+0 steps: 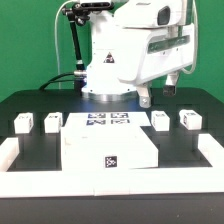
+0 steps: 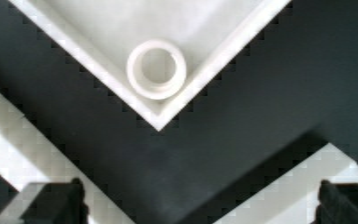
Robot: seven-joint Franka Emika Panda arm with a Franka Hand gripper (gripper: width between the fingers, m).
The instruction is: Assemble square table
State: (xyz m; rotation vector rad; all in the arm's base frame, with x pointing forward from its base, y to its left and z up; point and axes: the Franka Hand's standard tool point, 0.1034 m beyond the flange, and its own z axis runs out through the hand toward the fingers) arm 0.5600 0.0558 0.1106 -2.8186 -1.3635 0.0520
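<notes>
The square tabletop [image 1: 105, 143] lies flat near the front middle of the black desk [image 1: 30, 100], rimmed underside up. My wrist view looks straight down on one of its corners, where a round leg socket [image 2: 155, 68] sits just inside the raised rim. I judge it lies this way up so the legs can go down into the sockets from above.

None of the legs is fitted yet. They lie on their sides in a row behind the slab, two to each side and apart from one another: the far-left leg [image 1: 24, 123] and inner-left leg [image 1: 52, 122] on the exterior view's left, the inner-right leg [image 1: 160, 121] and far-right leg [image 1: 188, 120] on its right. That spacing probably leaves room to come down around one without knocking its neighbour.

Between the pairs, just behind the slab, the marker board [image 1: 110, 119] lies flat. A white rail [image 1: 12, 152] borders the front and sides, likely something to brace the slab against.

My end effector [image 2: 197, 205] is released, its tips spread wide above the desk with nothing between them.

The tags on the slab, legs and board are black-and-white patterns only; I can read no lettering or brand.
</notes>
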